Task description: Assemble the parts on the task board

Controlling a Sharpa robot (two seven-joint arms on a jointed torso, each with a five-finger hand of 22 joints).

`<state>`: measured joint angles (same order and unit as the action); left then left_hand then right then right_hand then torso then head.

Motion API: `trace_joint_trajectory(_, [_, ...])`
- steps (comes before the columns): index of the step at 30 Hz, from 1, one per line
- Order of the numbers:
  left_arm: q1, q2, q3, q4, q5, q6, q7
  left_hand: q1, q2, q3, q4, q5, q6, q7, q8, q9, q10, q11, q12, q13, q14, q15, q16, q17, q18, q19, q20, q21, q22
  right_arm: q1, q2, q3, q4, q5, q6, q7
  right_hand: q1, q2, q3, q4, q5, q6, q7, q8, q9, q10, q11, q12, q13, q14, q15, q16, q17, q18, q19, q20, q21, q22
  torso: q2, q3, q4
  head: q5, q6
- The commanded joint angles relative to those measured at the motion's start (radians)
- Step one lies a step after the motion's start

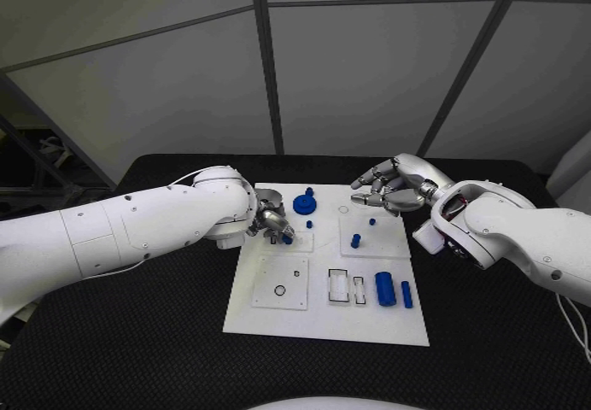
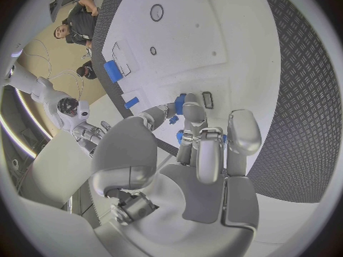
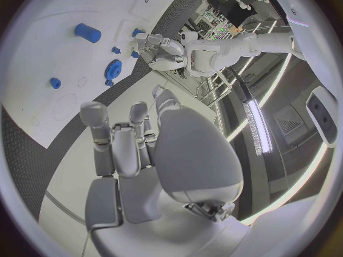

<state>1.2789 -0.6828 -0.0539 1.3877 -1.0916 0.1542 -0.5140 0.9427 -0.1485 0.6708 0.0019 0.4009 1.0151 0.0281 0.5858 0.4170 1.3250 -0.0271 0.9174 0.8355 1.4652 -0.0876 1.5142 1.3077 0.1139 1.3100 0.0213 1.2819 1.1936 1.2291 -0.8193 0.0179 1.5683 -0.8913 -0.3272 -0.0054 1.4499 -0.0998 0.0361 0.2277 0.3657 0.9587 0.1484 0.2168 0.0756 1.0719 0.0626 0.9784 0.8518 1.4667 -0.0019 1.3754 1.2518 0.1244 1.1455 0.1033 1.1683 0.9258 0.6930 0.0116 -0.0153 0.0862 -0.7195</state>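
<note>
1. Standing beside the black table [image 1: 148, 342], I see the white rectangular task board [image 1: 326, 320] lying in its middle with both white arms reaching over its far half.
2. The left hand [image 1: 272, 224] is down at the board's far left part, its silver fingers [image 2: 194, 120] curled around a small blue part [image 2: 179, 104] and pressing it toward the board surface; it has hold of that piece, though how firmly I cannot tell.
3. The right hand [image 1: 392, 190] hovers above the far right edge of the board, fingers loosely spread and bent, with nothing in it.
4. Already on the board: a round blue gear [image 1: 304, 204] sits near the far edge, just beside the left hand, and two small blue pegs [image 1: 356, 241] stand upright on the raised right-hand panel.
5. Not yet placed, by the look of it: a short blue cylinder [image 1: 385, 289] and a slim blue bar [image 1: 406, 295] lie loose near the board's right side, next to two empty rectangular slots [image 1: 339, 285].
6. The raised left panel [image 1: 281, 282] also shows round holes with nothing in them.
7. My guess is the job is perhaps midway: the far half is getting filled, while the near half waits.
</note>
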Motion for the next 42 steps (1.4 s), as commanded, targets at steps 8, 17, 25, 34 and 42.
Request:
trace_joint_trajectory(8, [-0.003,0.011,-0.003,-0.016,-0.002,0.034,-0.011,-0.027,0.009,-0.051,0.026,-0.002,0.017,-0.005,0.005,-0.015,0.035,-0.019,0.021,0.015,0.081,-0.01,0.004,0.172,-0.02,0.021,-0.004,0.003,0.017,0.002,-0.001,0.001,0.003,-0.002,0.005,0.003,-0.011,0.003,-0.005,0.004,0.005,-0.003,0.0,0.005,-0.001,0.004,0.002,0.001,-0.002,0.014,-0.005,-0.005,-0.002,0.009,-0.003,0.002,-0.004,-0.002,0.0,0.0,-0.0002,-0.002,-0.002])
trace_joint_trajectory(17, [-0.003,0.02,-0.003,-0.027,0.0,0.039,-0.012,-0.046,0.017,-0.105,0.057,-0.002,0.031,-0.008,0.004,-0.03,0.045,-0.021,0.04,0.031,0.082,-0.012,0.004,0.173,-0.024,0.034,-0.006,0.011,0.032,0.002,-0.001,0.001,0.002,-0.002,0.007,0.002,-0.011,0.003,-0.005,0.004,0.005,-0.003,0.0,0.005,-0.001,0.004,0.002,0.0,-0.003,0.013,-0.005,-0.006,-0.003,0.01,-0.003,0.002,-0.005,-0.003,0.0,0.0,-0.0002,-0.004,-0.003])
trace_joint_trajectory(25, [-0.003,0.024,-0.003,-0.034,0.0,0.039,-0.012,-0.058,0.023,-0.168,0.084,-0.003,0.042,-0.009,0.003,-0.045,0.05,-0.022,0.05,0.038,0.082,-0.013,0.004,0.174,-0.026,0.04,-0.007,0.013,0.041,0.002,-0.002,0.001,0.002,-0.002,0.007,0.002,-0.012,0.002,-0.005,0.005,0.006,-0.004,0.001,0.005,-0.001,0.003,0.002,0.0,-0.004,0.013,-0.005,-0.006,-0.003,0.01,-0.003,0.002,-0.005,-0.003,0.0,0.0,0.0003,-0.006,-0.003])
trace_joint_trajectory(34, [-0.003,0.028,-0.003,-0.039,0.0,0.034,-0.012,-0.059,0.037,-0.237,0.112,-0.003,0.052,-0.011,0.002,-0.06,0.055,-0.024,0.061,0.047,0.082,-0.014,0.004,0.174,-0.027,0.046,-0.009,0.016,0.051,0.002,-0.002,0.001,0.002,-0.002,0.007,0.001,-0.013,0.002,-0.006,0.006,0.006,-0.004,0.001,0.005,-0.001,0.003,0.002,0.0,-0.005,0.013,-0.005,-0.006,-0.003,0.01,-0.003,0.002,-0.005,-0.003,0.0,0.0001,0.0007,-0.008,-0.002])
trace_joint_trajectory(42, [-0.003,0.033,-0.003,-0.041,-0.001,0.027,-0.011,-0.06,0.04,-0.299,0.136,-0.004,0.059,-0.012,0.001,-0.071,0.059,-0.025,0.069,0.054,0.082,-0.015,0.004,0.175,-0.029,0.052,-0.01,0.019,0.06,0.002,-0.002,0.001,0.002,-0.002,0.007,0.001,-0.014,0.002,-0.006,0.007,0.006,-0.004,0.001,0.005,-0.002,0.003,0.002,0.0,-0.005,0.013,-0.005,-0.007,-0.003,0.01,-0.004,0.002,-0.006,-0.004,0.0,0.0001,0.0009,-0.01,0.0])
